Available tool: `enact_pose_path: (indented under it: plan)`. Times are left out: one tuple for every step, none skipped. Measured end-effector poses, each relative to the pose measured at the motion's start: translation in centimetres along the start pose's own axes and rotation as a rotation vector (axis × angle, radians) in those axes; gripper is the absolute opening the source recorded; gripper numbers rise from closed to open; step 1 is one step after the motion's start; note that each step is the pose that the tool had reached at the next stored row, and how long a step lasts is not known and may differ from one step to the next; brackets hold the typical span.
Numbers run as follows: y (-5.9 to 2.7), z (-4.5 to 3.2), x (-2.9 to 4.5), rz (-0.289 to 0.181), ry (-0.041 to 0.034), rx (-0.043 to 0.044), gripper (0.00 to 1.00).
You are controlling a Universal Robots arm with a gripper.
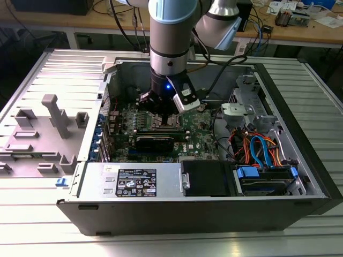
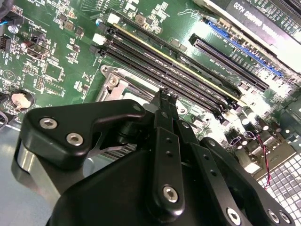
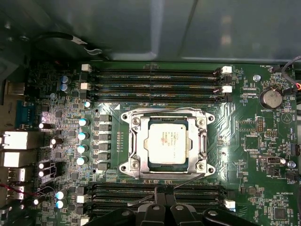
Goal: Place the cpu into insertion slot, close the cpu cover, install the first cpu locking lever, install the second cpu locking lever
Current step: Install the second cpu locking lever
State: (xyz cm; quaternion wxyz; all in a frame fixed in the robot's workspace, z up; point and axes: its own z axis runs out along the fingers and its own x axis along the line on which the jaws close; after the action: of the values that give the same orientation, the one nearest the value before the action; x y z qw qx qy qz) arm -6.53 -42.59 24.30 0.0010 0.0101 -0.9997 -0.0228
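Observation:
In the first wrist view the cpu (image 3: 164,143) lies flat in the insertion slot (image 3: 168,113), its silver top showing through the cut-out of the cpu cover (image 3: 139,141), which is down over it. A thin wire locking lever (image 3: 190,177) runs slantwise along the slot's edge on the gripper's side. My gripper (image 3: 164,189) is shut, fingertips pressed together right at that lever. In the second wrist view the gripper (image 2: 164,94) points at the slot's corner (image 2: 112,82). In the exterior view the gripper (image 1: 163,110) hangs low over the green motherboard (image 1: 201,134).
Long black memory slots (image 3: 155,82) flank the socket on both sides. A row of capacitors (image 3: 83,141) stands beside it. The open computer case (image 1: 289,139) walls in the board, with drive bays and orange and blue cables (image 1: 257,150) on the exterior view's right.

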Motion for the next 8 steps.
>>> enact_pose_path:
  plan:
    - [0.01, -0.04, 0.00, 0.000, 0.0007, -0.0002, 0.11]
    - [-0.01, -0.14, 0.00, 0.000, 0.0025, -0.0003, 0.11]
    - [-0.04, -0.23, 0.00, 0.000, 0.0035, -0.0003, 0.11]
    - [-0.06, -0.35, 0.00, 0.000, 0.0051, -0.0004, 0.11]
    - [-0.06, -0.44, 0.00, 0.000, 0.0069, -0.0004, 0.11]
    - [-0.08, -0.52, 0.01, 0.000, 0.0074, -0.0004, 0.11]
    - [-0.08, -0.56, 0.01, 0.000, 0.0080, -0.0006, 0.11]
    - [-0.08, -0.57, 0.00, 0.000, 0.0099, -0.0009, 0.11]
